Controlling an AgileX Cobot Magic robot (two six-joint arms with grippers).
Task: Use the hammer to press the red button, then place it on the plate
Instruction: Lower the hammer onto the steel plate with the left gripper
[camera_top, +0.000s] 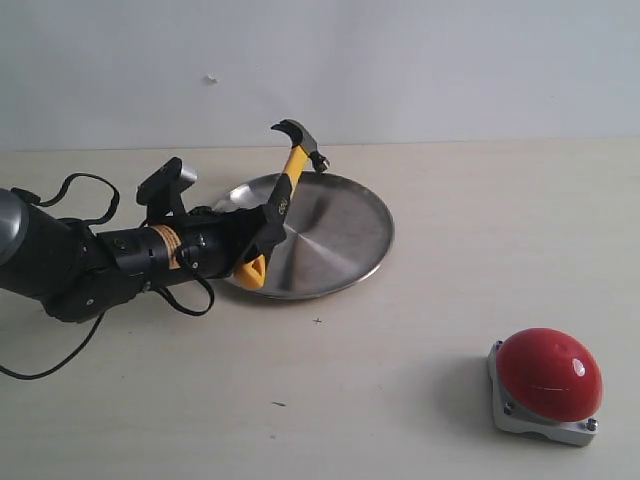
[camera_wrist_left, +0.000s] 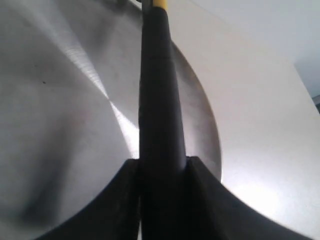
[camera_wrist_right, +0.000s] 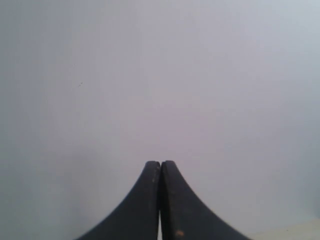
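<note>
My left gripper (camera_top: 268, 228) is shut on the hammer (camera_top: 288, 180), gripping its black-and-yellow handle over the left part of the silver plate (camera_top: 340, 235). The hammer tilts up and away, its dark head (camera_top: 298, 136) above the plate's far rim and its yellow looped end (camera_top: 252, 272) low by the plate's near-left edge. In the left wrist view the black handle (camera_wrist_left: 160, 100) runs out from between the fingers (camera_wrist_left: 117, 200) over the plate (camera_wrist_left: 55, 125). The red button (camera_top: 549, 373) sits on its silver base at the near right, far from the hammer. My right gripper (camera_wrist_right: 160, 165) is shut, facing a blank wall.
The left arm's black body and cables (camera_top: 70, 265) lie across the left side of the pale tabletop (camera_top: 400, 330). A plain wall (camera_top: 400, 70) closes off the back. Bare table separates the plate from the button.
</note>
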